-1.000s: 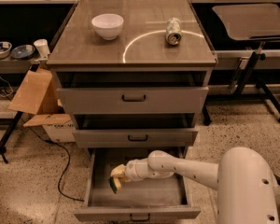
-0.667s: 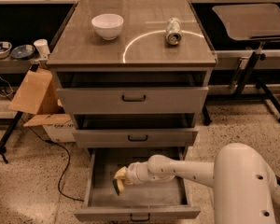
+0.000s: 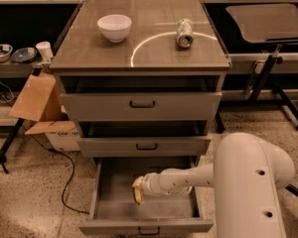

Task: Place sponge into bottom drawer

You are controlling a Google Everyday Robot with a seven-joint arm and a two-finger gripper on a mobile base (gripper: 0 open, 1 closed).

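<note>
The bottom drawer [image 3: 111, 197] is pulled open, a wide shallow grey tray under two other grey drawers. My gripper [image 3: 138, 188] is inside it, near the middle, low over the drawer floor, at the end of my white arm [image 3: 188, 180], which reaches in from the right. A pale yellow sponge [image 3: 137, 196] sits at the gripper's tip, and the gripper is opening. No other sponge lies in the drawer.
A white bowl [image 3: 114, 27] and a tipped can [image 3: 184, 32] sit on the cabinet top. The top drawer [image 3: 141, 104] and middle drawer [image 3: 145, 146] stand slightly open. A cardboard box [image 3: 37, 98] and a floor cable [image 3: 64, 182] are at the left, a table frame [image 3: 270, 68] at the right.
My gripper has moved a little to the right inside the bottom drawer, with the yellow sponge still at its tip. The drawers have not moved.
</note>
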